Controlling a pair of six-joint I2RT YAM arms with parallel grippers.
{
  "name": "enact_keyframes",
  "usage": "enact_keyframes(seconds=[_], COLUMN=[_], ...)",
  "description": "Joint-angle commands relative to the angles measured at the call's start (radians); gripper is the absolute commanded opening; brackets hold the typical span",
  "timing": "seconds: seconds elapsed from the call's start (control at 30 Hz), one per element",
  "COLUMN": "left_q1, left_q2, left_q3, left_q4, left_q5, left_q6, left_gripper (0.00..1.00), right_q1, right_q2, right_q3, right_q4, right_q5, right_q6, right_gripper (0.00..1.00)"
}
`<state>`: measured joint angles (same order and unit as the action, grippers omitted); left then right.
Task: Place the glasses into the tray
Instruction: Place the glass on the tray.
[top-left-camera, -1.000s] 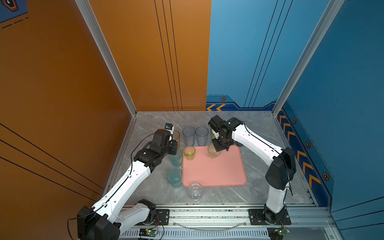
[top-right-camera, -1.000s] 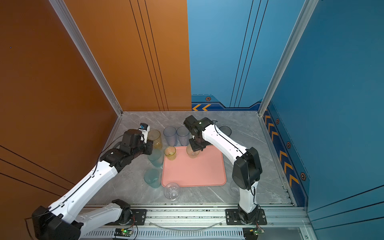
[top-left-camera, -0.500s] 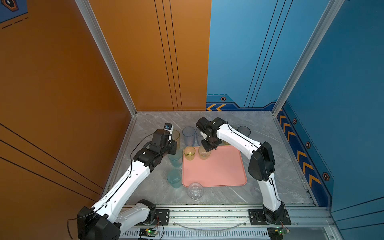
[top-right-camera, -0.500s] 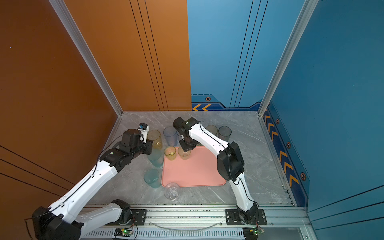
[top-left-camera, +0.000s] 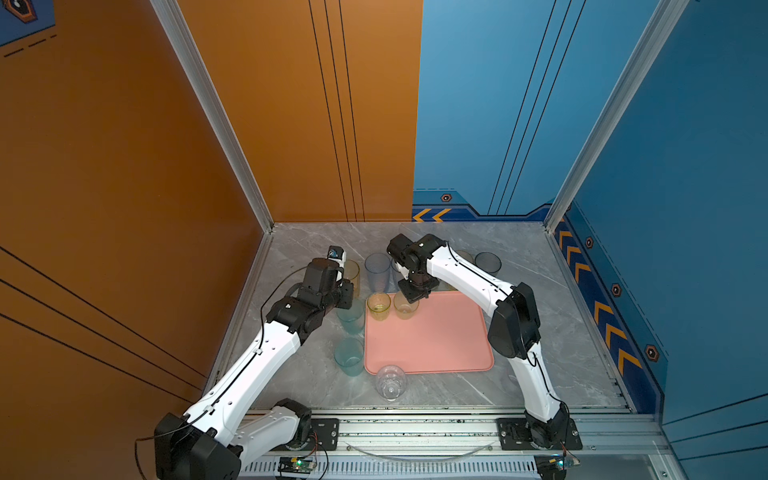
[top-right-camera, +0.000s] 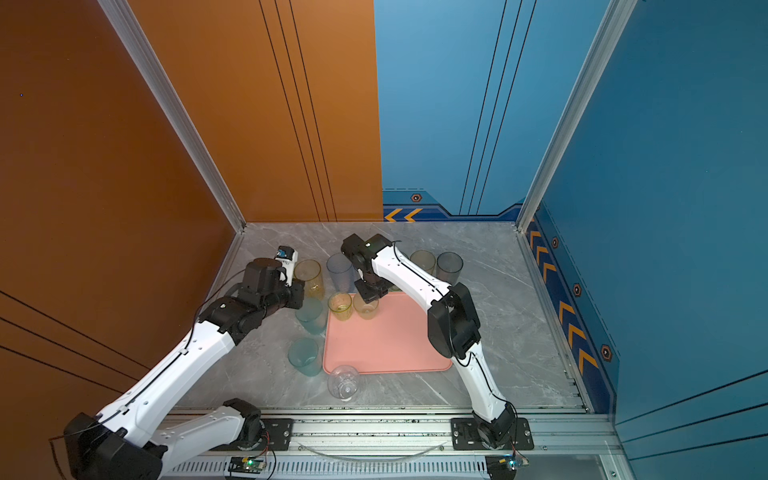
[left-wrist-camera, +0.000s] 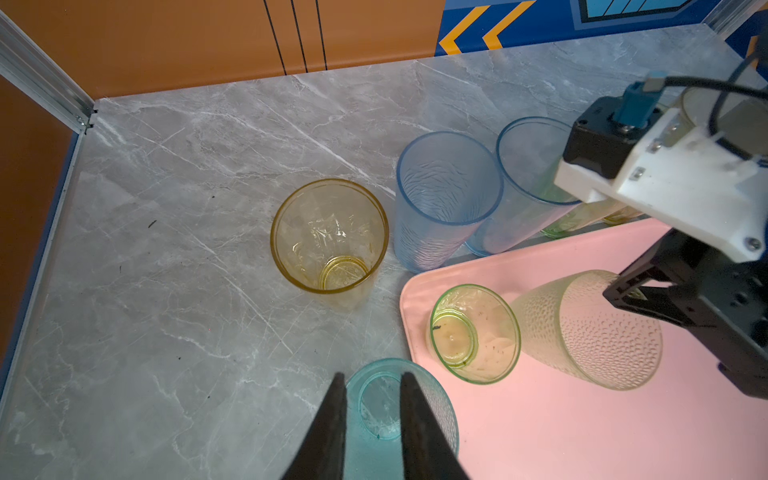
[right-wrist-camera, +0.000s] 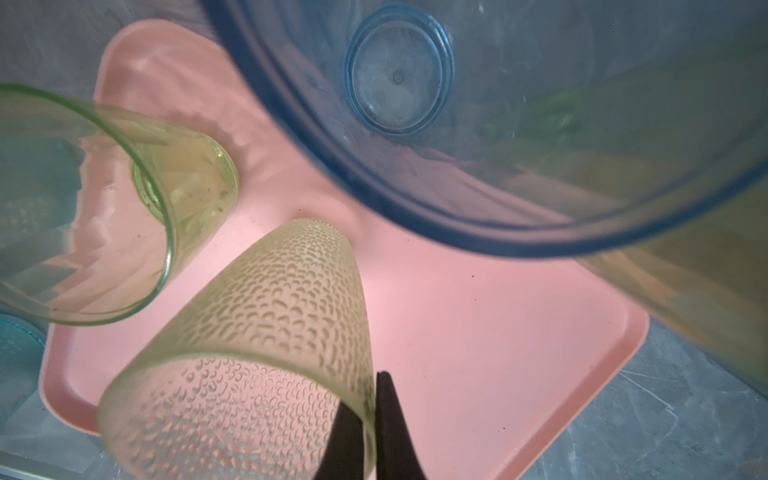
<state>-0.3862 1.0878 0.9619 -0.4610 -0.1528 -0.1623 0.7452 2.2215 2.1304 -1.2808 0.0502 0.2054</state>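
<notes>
We see the R gripper (right-wrist-camera: 368, 395) pressed shut on the rim of the dimpled glass (right-wrist-camera: 270, 332), one finger inside & one outside, pinching the wall. That glass is pale yellow-green & frosted, w/ a raised bubble texture, tapering to its base. It's in the far-left corner of the tray (top-left-camera: 436, 340), just beside the short green glass (top-left-camera: 379, 306), also in the tray. We can't tell if its base touches the tray floor. The L gripper (left-wrist-camera: 372, 376) is part-spread, fingers well above a teal glass (left-wrist-camera: 376, 415) on the marble table (left-wrist-camera: 187, 208), just beside the tray's left edge; not clamped. Tray: salmon-pink plastic, flat, low rim, rounded corners. Off the tray: yellow glass (left-wrist-camera: 328, 237), rippled blue glass (left-wrist-camera: 444, 195), plain blue glass (left-wrist-camera: 528, 166), 2nd teal glass (top-left-camera: 349, 356), clear glass (top-left-camera: 390, 382) at the near edge
</notes>
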Motion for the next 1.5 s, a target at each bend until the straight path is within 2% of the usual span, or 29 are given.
enact_keyframes(seconds=[0.0,0.37,0.47,0.7,1.0,1.3,1.47], left_q1=[0.009,0.01,0.01,0.01,0.01,0.003,-0.003], left_q2=[-0.001,0.006,0.009,0.011,0.008,0.011,0.009], left_q3=[-0.001,-0.002,-0.003,-0.003,-0.004,-0.005,-0.001], left_q4=[-0.015,-0.015,-0.014,-0.015,-0.016,-0.021,-0.026], left_q5=[-0.001,-0.001,0.001,0.002,0.003,0.001,-0.005], left_q6=[0.009,0.01,0.01,0.009,0.009,0.012,0.015], left_gripper=[0.24,0.25,0.25,0.25,0.25,0.24,0.24], right_q1=[-0.001,-0.01,-0.012,-0.017,-0.023,-0.023,-0.021], right_q2=[0.03,0.07,0.073,0.076,0.069,0.009,-0.067], right_q3=[0.037,0.085,0.086,0.095,0.095,0.075,0.014], right_q4=[-0.039,-0.065,-0.066,-0.065,-0.064,-0.061,-0.026], right_q5=[0.027,0.04,0.039,0.042,0.042,0.037,0.02], right_q6=[-0.017,-0.027,-0.027,-0.025,-0.024,-0.024,-0.017], right_gripper=[0.0,0.0,0.06,0.13,0.17,0.22,0.22])
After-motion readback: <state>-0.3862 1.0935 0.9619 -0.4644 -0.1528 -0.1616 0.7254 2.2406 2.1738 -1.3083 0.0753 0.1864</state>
